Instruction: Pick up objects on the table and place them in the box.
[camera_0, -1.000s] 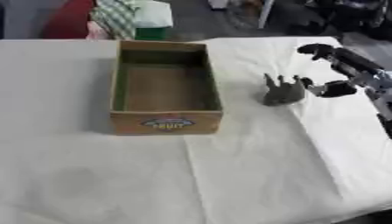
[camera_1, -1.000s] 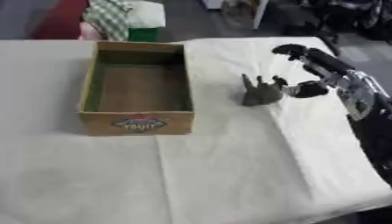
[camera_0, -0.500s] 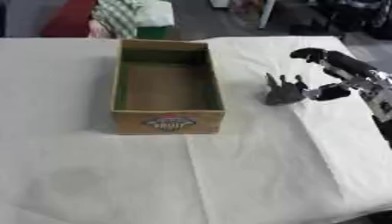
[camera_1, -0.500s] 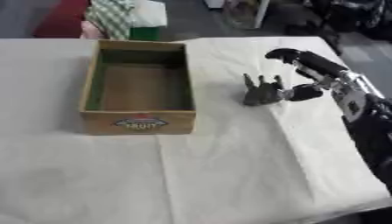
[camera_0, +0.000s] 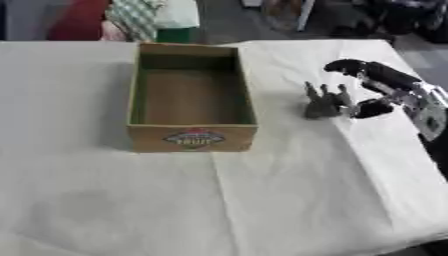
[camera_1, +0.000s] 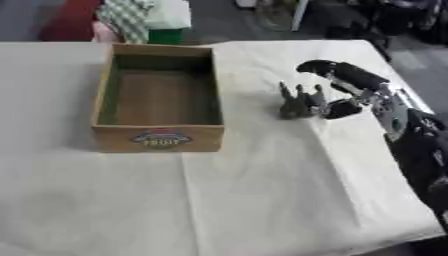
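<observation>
A small dark grey object (camera_0: 322, 102) with several upright prongs stands on the white tablecloth, to the right of the box. The cardboard box (camera_0: 192, 138) with a fruit label on its front wall is open at the top, and its inside looks bare. My right hand (camera_0: 382, 85) comes in from the right and hangs just right of the grey object. Its fingers arch over the object's top and its thumb (camera_0: 371, 107) sits low beside it, the hand open around it without closing. My left hand shows in neither view.
The white cloth covers the table (camera_0: 262, 200). Beyond the far edge stand a checked cloth (camera_0: 136, 17), a red item (camera_0: 79, 22) and dark chairs (camera_0: 402, 15). The table's right edge runs close under my right arm.
My right hand has moved left and down toward the grey object, its fingers now arching over it. The object and box have stayed put.
</observation>
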